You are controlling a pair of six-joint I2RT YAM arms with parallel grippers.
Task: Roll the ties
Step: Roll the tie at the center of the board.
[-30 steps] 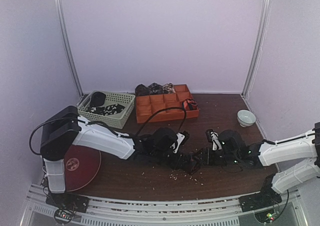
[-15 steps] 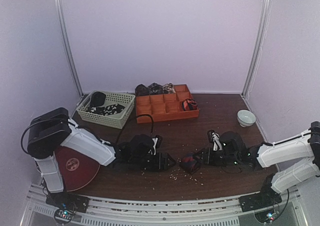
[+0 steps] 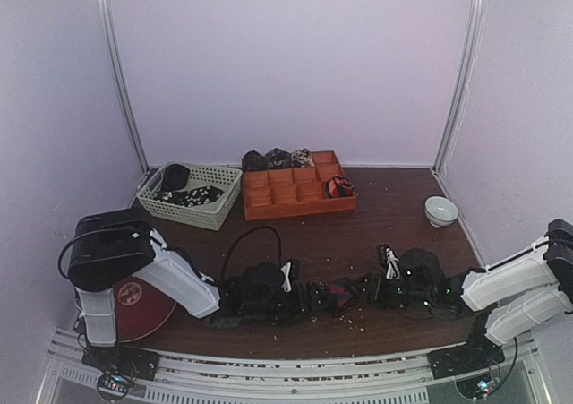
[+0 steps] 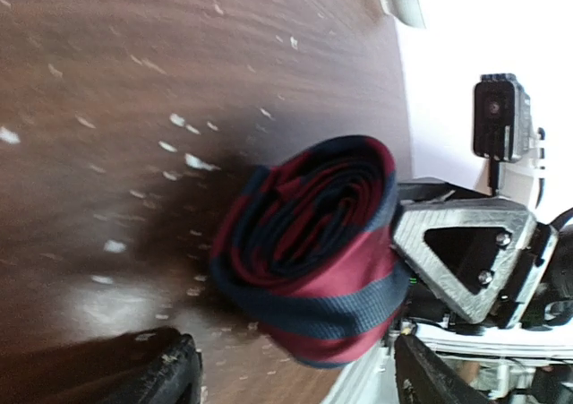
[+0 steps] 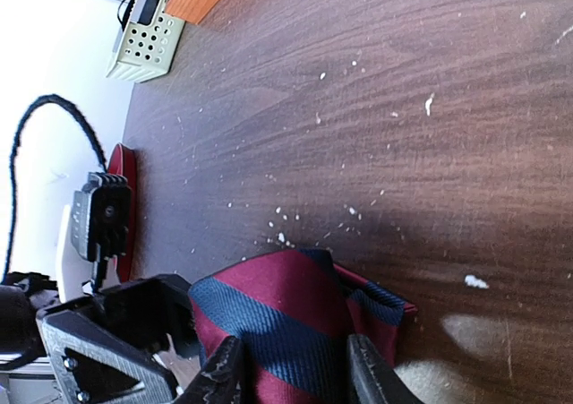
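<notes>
Left tool back, tie roll end-on

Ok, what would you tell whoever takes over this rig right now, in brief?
Left gripper: open, fingers either side of the rolled red-and-navy tie, not gripping.
Right gripper: part open around that tie, near the table's front middle.
Done: this tie is coiled; more coils sit in the orange tray.
To do: place this coil; roll the loose ties in the green basket.
</notes>
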